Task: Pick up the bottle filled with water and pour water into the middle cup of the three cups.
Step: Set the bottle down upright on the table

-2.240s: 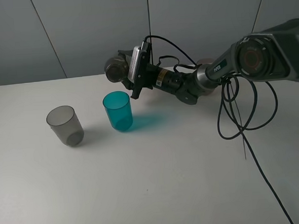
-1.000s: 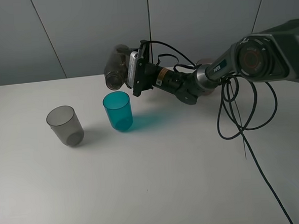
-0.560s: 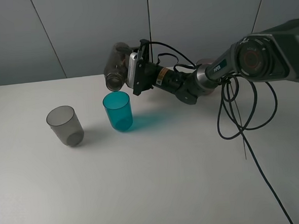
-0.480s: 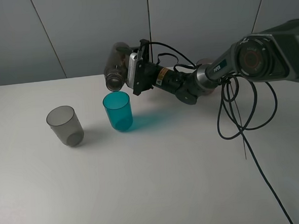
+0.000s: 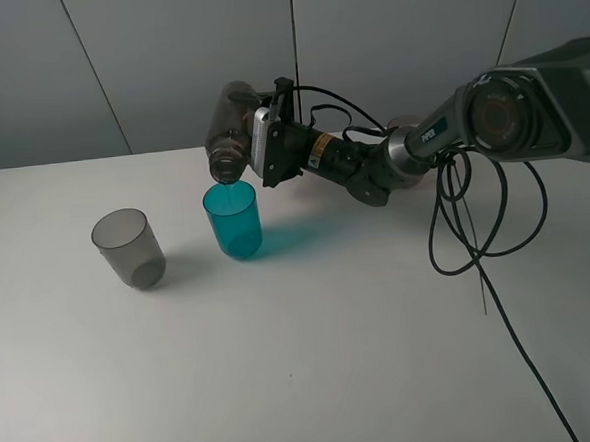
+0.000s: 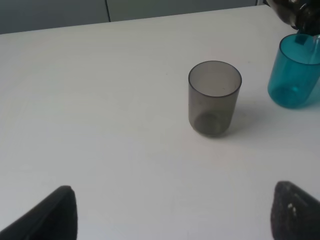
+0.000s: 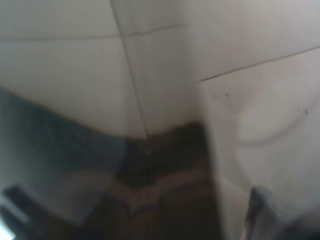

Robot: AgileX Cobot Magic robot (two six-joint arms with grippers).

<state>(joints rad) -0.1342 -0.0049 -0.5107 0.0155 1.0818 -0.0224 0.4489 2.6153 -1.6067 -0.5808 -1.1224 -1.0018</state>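
One white table [image 5: 314, 370], grey panelled wall [image 5: 185, 57] — right jaws around bottle [image 5: 228, 137], left jaws wide.

Bottle [image 5: 230, 135] tilted mouth-down over middle cup [image 5: 233, 221], second cup [image 5: 127, 248] to its left, both on table [image 5: 334, 359]

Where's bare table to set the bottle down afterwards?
The near half of the table, in front of the grey cup and teal cup, is bare; so is the far left corner. Crowded: around the teal cup under the tilted bottle, and by the cable loop at right.
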